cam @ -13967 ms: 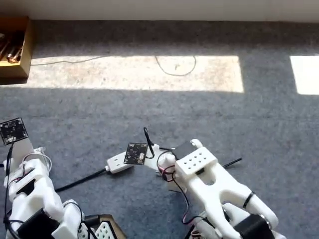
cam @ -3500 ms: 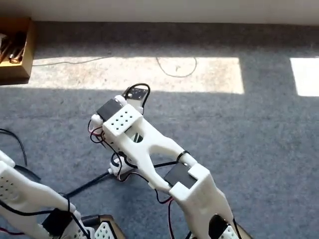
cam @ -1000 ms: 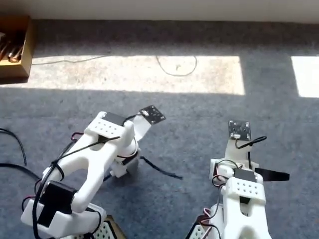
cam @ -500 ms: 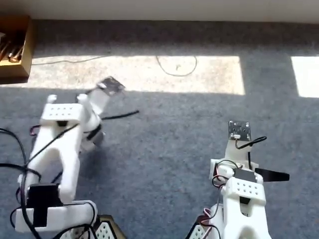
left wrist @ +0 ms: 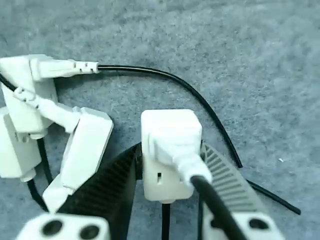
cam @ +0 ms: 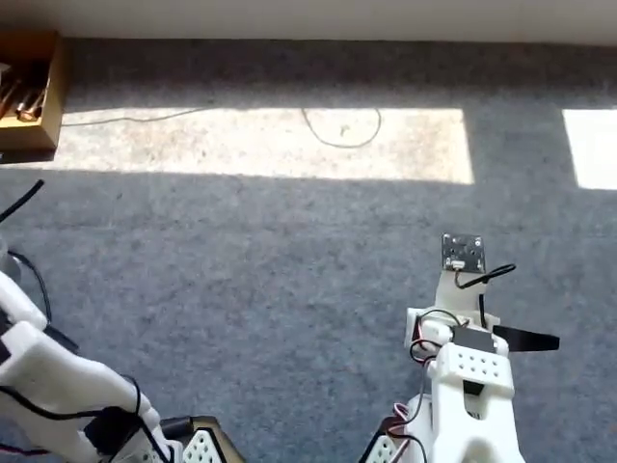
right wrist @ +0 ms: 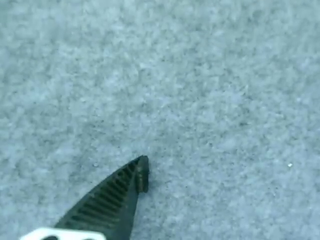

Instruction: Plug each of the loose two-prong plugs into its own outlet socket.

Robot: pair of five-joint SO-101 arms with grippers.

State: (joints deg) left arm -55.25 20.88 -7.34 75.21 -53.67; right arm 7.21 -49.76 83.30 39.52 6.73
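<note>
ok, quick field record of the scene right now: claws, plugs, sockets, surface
surface: grey carpet
left claw: shut on a white socket block
held block: white plug with a black cord, appears seated in it
nearby: second white block and corded plug, both lying on the carpet
right claw: over bare carpet

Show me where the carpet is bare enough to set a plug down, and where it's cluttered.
Barest: the shaded carpet between the left arm and the right arm, up to the sunlit strip. That strip is free except for a thin cable loop. Crowded: around the left tool, shut on a white socket block, with more white plugs and black cords beside it.
</note>
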